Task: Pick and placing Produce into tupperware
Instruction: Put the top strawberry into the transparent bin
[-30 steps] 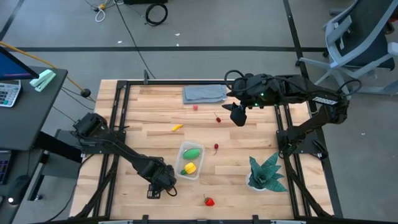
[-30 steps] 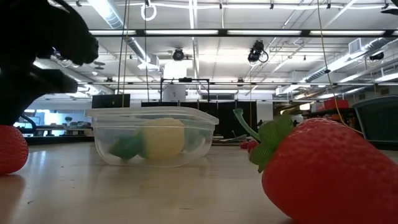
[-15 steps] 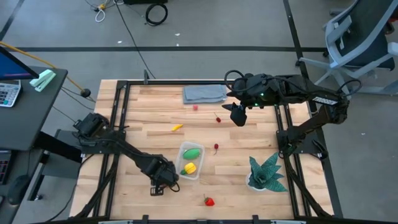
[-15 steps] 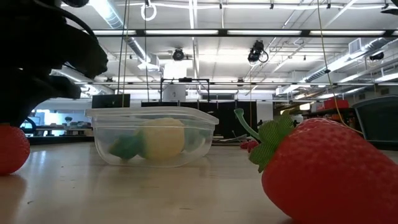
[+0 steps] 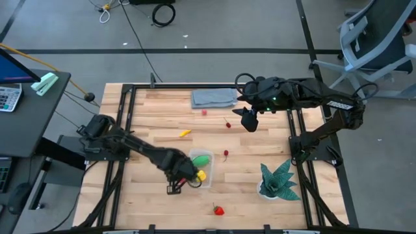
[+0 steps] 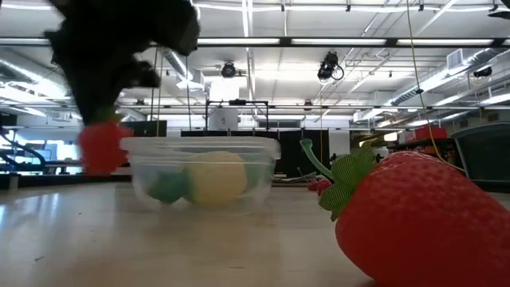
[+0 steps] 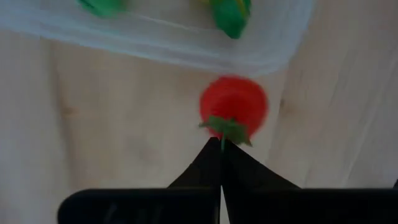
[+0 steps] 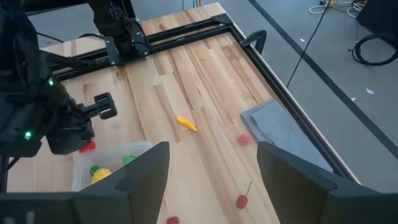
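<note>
My left gripper (image 5: pixel 183 179) is shut on a red strawberry (image 7: pixel 234 104) and hangs just outside the near left wall of the clear tupperware (image 5: pixel 199 168). A green oblong (image 5: pixel 201 158) and a yellow lemon (image 5: pixel 199 175) lie in the tub. In the low view the strawberry (image 6: pixel 103 147) is off the table beside the tub (image 6: pixel 203 171). My right gripper (image 5: pixel 249 120) hovers open over the table's far right part, with nothing between its fingers. My left gripper pinches the strawberry's green leafy cap (image 7: pixel 225 129) between its two fingertips, which meet on it. The fingers come from above, pointing down. The strawberry hangs below them, stem end up, clear of the table and close to the tub's wall.
On the wood lie a yellow-orange sliver (image 5: pixel 185 133), two cherries (image 5: pixel 225 154) (image 5: pixel 228 125), a small pink piece (image 5: pixel 204 112) and another strawberry (image 5: pixel 218 210) near the front edge. A folded grey cloth (image 5: pixel 213 97) lies at the far edge, a potted plant (image 5: pixel 278 181) at the right.
My left gripper has shut on the strawberry's cap, lifted it off the table and carried it toward the table's right edge, up to the tub's left wall.
</note>
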